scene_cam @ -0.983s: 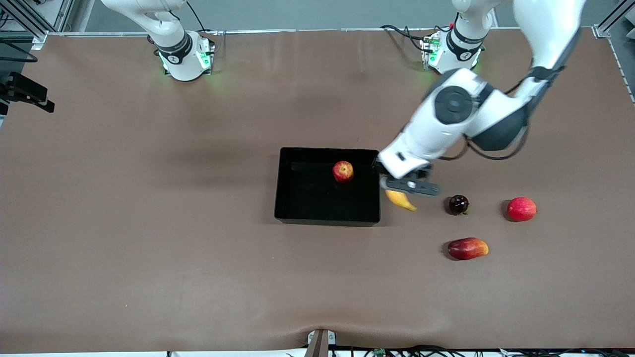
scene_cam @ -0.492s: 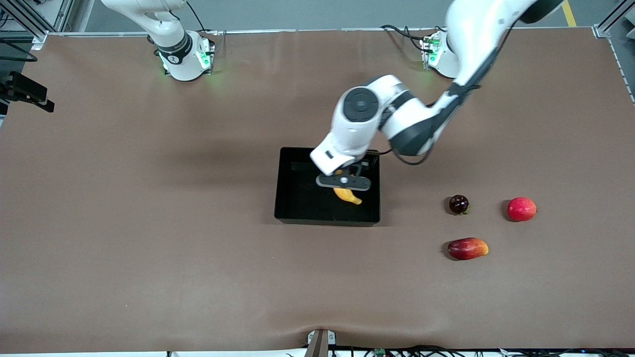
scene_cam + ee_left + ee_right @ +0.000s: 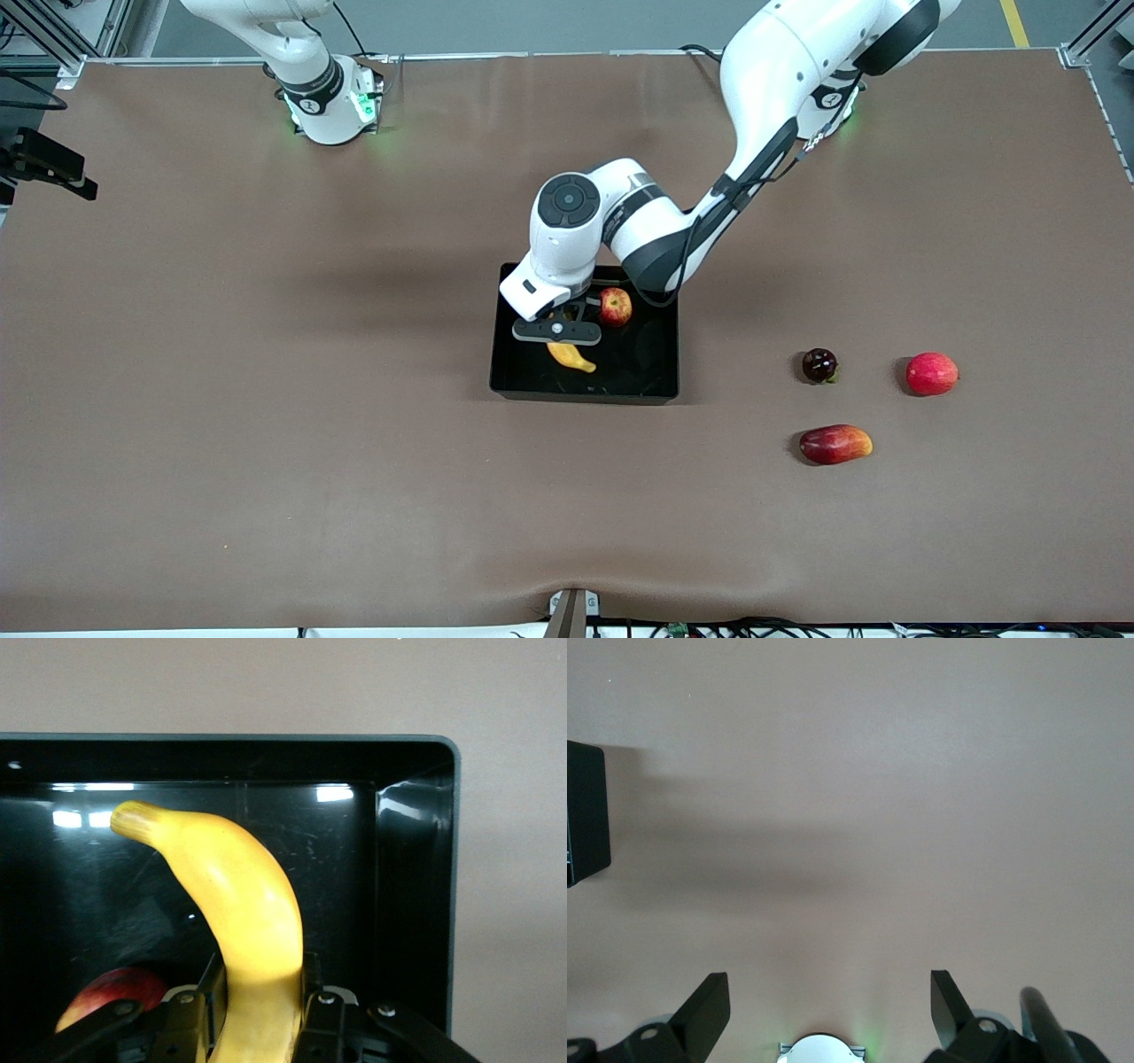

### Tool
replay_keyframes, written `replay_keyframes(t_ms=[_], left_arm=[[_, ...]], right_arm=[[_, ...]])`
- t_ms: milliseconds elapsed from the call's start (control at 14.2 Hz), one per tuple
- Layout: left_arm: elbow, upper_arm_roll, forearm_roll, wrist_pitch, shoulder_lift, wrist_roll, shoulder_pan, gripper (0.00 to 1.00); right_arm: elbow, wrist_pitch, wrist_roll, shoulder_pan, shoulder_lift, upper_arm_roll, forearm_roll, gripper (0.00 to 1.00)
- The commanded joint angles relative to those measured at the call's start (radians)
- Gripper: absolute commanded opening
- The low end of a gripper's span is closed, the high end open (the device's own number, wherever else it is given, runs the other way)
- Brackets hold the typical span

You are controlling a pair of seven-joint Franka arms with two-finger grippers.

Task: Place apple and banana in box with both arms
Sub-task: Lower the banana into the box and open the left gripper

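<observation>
The black box [image 3: 518, 377] sits mid-table. The red-yellow apple [image 3: 614, 306] lies in it, in the part farther from the front camera. My left gripper [image 3: 558, 331] is over the box, shut on the yellow banana [image 3: 571, 356], which hangs inside the box outline. In the left wrist view the banana [image 3: 239, 895] is clamped between the fingers [image 3: 330, 1014] over the box [image 3: 412, 868], with the apple [image 3: 111, 992] beside it. My right gripper [image 3: 830, 1010] is open and empty over bare table near its base; a box corner [image 3: 585, 811] shows at that view's edge.
Toward the left arm's end of the table lie a dark round fruit [image 3: 819, 364], a plain pinkish-red round fruit [image 3: 931, 373] and an elongated red-yellow fruit [image 3: 835, 443]. The right arm's base [image 3: 328, 97] stands at the table's edge.
My left gripper carried the banana from beside the box, across its wall, to over the box's end toward the right arm. The apple and right arm have not moved.
</observation>
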Motion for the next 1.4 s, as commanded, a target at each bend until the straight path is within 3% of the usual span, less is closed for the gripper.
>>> replay_keyframes(t_ms=[0, 351, 632, 983, 1054, 1124, 1194, 1264, 1335], left_arm=[[0.038, 0.010, -0.012, 0.011, 0.038, -0.017, -0.019, 0.00], [0.040, 0.018, -0.008, 0.072, 0.084, -0.026, -0.032, 0.00], [0.038, 0.095, -0.008, 0.112, 0.115, -0.014, -0.094, 0.00], [0.037, 0.106, -0.008, 0.135, 0.154, -0.018, -0.109, 0.00], [0.035, 0.106, -0.008, 0.135, 0.154, -0.015, -0.108, 0.06], [0.037, 0.106, -0.008, 0.135, 0.152, -0.012, -0.103, 0.37], [0.037, 0.107, -0.004, 0.135, 0.149, -0.011, -0.100, 0.79], [0.037, 0.110, 0.001, 0.135, 0.144, -0.006, -0.097, 1.00], [0.037, 0.116, 0.001, 0.135, 0.137, -0.009, -0.095, 1.00]], right_arm=[[0.006, -0.024, -0.006, -0.006, -0.005, 0.000, 0.012, 1.00], [0.006, -0.024, -0.005, -0.008, -0.005, 0.002, 0.013, 1.00], [0.001, -0.025, -0.006, -0.008, -0.006, 0.002, 0.013, 1.00], [0.001, -0.025, -0.006, -0.017, -0.005, 0.005, 0.013, 1.00], [0.001, -0.025, -0.006, -0.017, -0.005, 0.005, 0.013, 1.00], [0.001, -0.025, -0.006, -0.017, -0.006, 0.005, 0.013, 1.00], [0.001, -0.022, -0.008, -0.017, -0.006, 0.005, 0.013, 1.00], [0.001, -0.022, -0.008, -0.017, -0.006, 0.005, 0.013, 1.00], [-0.001, -0.022, -0.006, -0.017, -0.005, 0.006, 0.013, 1.00]])
